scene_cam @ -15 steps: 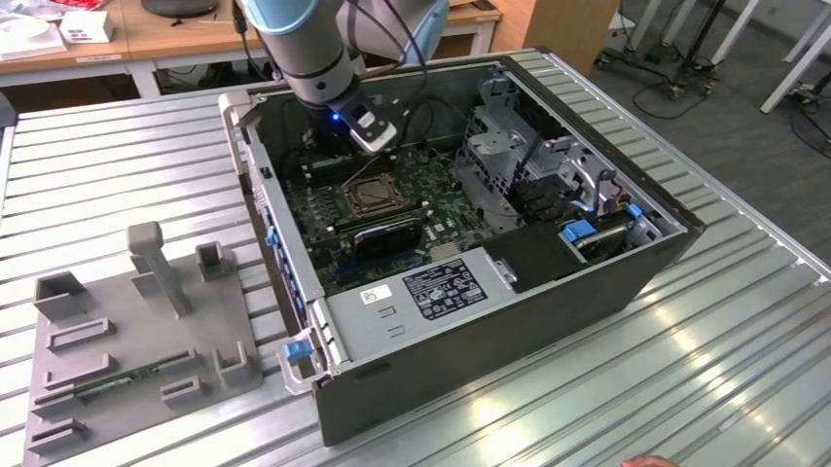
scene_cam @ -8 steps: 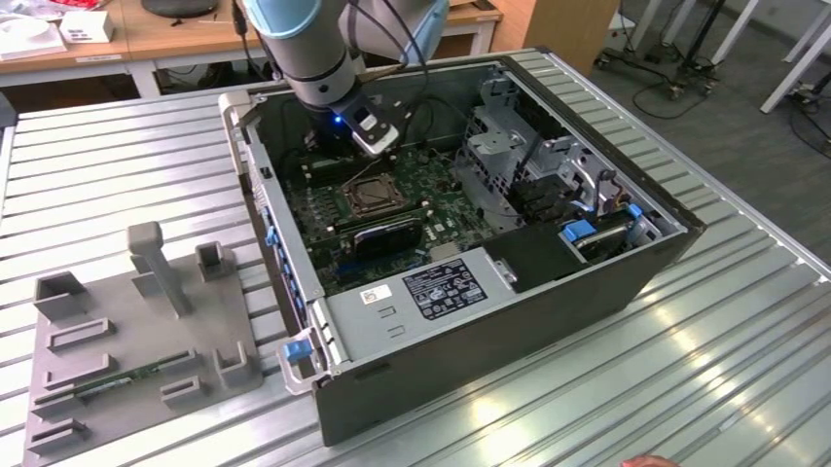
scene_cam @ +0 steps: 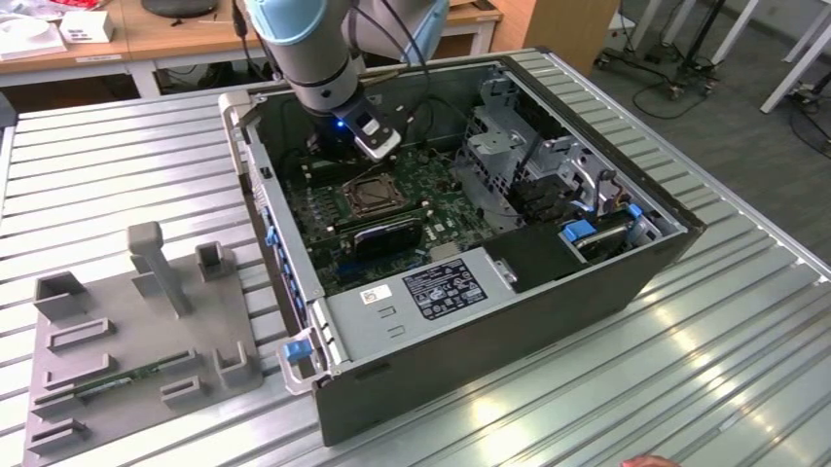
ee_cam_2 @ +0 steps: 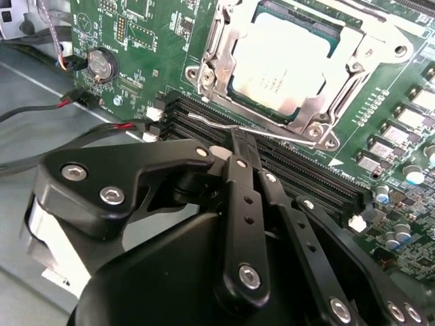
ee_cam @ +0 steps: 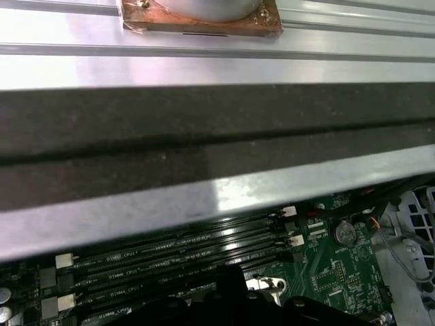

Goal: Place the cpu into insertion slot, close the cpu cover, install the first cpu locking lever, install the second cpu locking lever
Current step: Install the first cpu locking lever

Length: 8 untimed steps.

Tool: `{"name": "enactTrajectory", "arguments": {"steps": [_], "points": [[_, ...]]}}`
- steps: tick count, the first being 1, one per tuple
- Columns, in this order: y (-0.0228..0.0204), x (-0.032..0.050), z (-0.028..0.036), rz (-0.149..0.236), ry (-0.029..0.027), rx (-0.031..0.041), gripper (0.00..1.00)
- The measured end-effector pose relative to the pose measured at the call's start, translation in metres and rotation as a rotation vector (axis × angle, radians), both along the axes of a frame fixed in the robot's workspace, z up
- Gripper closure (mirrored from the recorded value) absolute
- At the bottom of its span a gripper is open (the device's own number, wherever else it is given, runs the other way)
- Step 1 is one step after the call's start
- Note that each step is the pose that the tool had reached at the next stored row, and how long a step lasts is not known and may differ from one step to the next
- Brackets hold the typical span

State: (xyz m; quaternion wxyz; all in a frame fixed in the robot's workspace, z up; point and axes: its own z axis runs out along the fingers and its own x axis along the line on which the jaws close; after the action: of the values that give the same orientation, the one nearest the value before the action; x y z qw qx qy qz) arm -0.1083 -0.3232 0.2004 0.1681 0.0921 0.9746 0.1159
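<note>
Currently, going from the exterior view's left: a grey fixture tray is laid on the ribbed metal table, well apart from the work. Right of it, the open computer case is seen with the green motherboard inside. The arm is brought down into the case, gripper held just above the board near the insertion slot.

Second wrist view: the cpu is seated in the insertion slot, silver top up. The cpu cover is laid down flat around it, chip visible through the window. A thin wire locking lever is seen running along the socket edge, beside the black memory slots. The gripper fingers are pressed together, tips at the lever; whether the lever is actually pinched can't be told.

First wrist view: memory slots and a coin cell are shown below the case wall.
</note>
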Motion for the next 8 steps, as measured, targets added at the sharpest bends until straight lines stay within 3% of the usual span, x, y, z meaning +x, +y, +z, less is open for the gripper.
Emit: {"name": "enactTrajectory", "arguments": {"steps": [8], "points": [[-0.0013,0.0026,-0.0035,0.0,-0.0001,-0.0006,0.89]]}}
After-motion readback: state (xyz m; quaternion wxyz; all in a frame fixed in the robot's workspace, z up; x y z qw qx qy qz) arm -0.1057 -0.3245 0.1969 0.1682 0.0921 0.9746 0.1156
